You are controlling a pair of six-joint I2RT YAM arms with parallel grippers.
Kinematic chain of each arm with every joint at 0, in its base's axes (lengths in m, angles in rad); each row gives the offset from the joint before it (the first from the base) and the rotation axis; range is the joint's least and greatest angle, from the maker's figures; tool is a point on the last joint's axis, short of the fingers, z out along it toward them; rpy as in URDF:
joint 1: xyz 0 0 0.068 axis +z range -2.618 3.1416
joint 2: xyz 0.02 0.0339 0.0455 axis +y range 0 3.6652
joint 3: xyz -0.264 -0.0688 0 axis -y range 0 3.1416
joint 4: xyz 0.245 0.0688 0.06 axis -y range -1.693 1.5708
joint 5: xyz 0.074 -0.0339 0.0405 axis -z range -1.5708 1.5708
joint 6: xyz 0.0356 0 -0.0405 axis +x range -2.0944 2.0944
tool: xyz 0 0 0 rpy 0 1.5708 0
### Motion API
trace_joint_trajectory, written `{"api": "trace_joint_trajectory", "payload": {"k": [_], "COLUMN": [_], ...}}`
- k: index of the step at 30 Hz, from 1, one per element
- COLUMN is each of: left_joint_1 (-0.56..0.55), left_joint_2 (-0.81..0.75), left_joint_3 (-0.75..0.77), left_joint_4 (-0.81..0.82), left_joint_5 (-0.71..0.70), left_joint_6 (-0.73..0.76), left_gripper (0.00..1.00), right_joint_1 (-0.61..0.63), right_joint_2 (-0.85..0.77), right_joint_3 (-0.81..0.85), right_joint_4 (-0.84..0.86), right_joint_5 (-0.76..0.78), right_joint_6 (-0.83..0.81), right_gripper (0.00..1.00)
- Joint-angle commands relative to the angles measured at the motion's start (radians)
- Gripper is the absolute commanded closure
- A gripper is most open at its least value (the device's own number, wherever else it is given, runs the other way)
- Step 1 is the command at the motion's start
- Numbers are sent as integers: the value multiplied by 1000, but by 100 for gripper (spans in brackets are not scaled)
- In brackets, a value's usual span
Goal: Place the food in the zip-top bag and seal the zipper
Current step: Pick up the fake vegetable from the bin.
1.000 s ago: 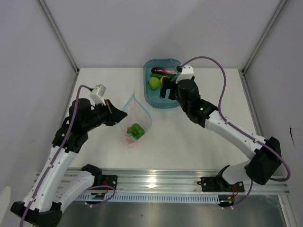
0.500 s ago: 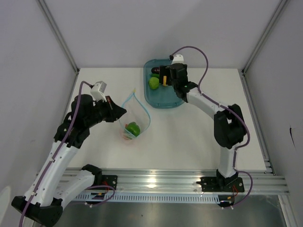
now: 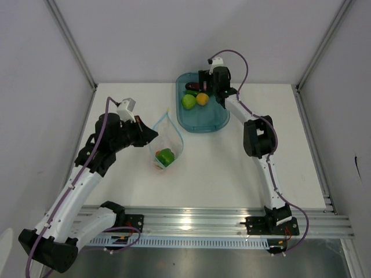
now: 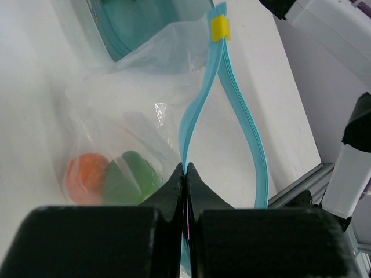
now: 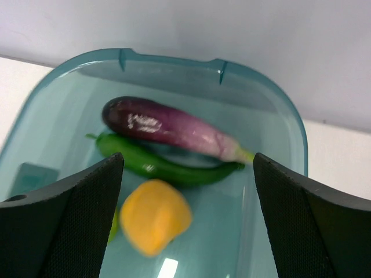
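Since a second ago the right arm (image 3: 264,156) has stretched from the teal tray's (image 3: 215,124) near half to its far end. On the white desk (image 3: 232,162), the zip-top bag (image 3: 168,142) lies left of the tray, close to its near corner, mouth gaping upwards. The right gripper (image 5: 186,159) hangs over the tray's far half, fingers wide apart, holding nothing. The left gripper (image 4: 185,174) is left of the tray, clamped on the zipper (image 4: 255,150). In the tray lie an eggplant (image 5: 174,127), a green pepper (image 5: 162,165) against it, a light green fruit (image 3: 188,101) and a yellow ball (image 5: 155,215). The bag holds a green piece (image 4: 130,176) and an orange piece (image 4: 87,176).
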Motion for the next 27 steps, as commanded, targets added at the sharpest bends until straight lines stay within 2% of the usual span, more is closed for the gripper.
{"api": "trace_joint_trajectory", "payload": {"k": [1, 8, 12, 23, 27], "left_joint_1": [-2, -2, -2, -2, -2], "left_joint_2": [3, 44, 55, 54, 49], "left_joint_3": [-14, -15, -9, -17, -18], "left_joint_4": [69, 90, 86, 83, 86], "left_joint_5": [-17, 5, 10, 22, 24], "left_joint_6": [4, 5, 10, 14, 13], "left_gripper": [100, 99, 99, 100, 99], "right_joint_1": [-18, -23, -28, -28, -26], "right_joint_2": [99, 208, 253, 262, 256], "right_joint_3": [183, 233, 294, 271, 282], "right_joint_4": [-1, 77, 46, -6, -130], "right_joint_5": [-123, -219, -228, -234, -283], "right_joint_6": [-89, -255, -247, -237, -253], "right_gripper": [7, 15, 18, 19, 18]}}
